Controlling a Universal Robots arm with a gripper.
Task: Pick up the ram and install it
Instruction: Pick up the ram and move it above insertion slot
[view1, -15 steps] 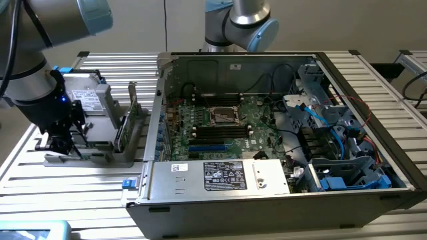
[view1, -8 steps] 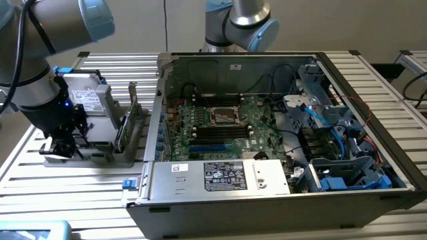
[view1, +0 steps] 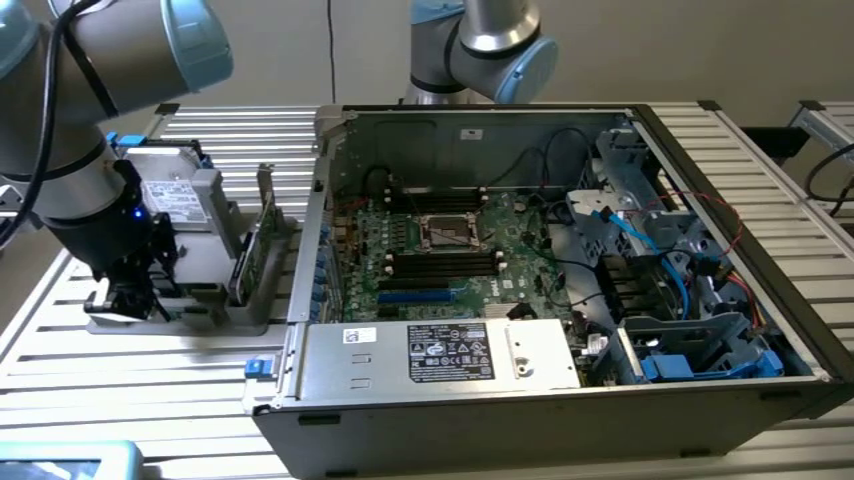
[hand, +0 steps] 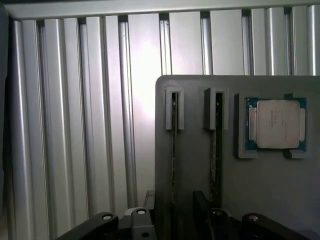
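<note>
Two ram sticks stand on edge in the slots of a grey holder (hand: 260, 190): one ram stick (hand: 174, 145) and a second ram stick (hand: 216, 150) beside it. My gripper (hand: 174, 199) hangs just over the first stick, open, with one finger on each side of its thin edge and a gap to both. In the exterior view the gripper (view1: 127, 298) is low over the holder (view1: 200, 300) at the exterior view's left. The open computer case (view1: 561, 400) lies beside it, with the motherboard (view1: 461, 250) and its black memory slots (view1: 441, 265) exposed.
A processor chip (hand: 276, 124) rests in a recess of the holder. A larger green card with a metal bracket (view1: 260, 235) and a grey drive box (view1: 180, 195) stand in the holder too. Cables and blue drive brackets (view1: 667, 300) crowd the case's right side. The table is ribbed aluminium (hand: 75, 125).
</note>
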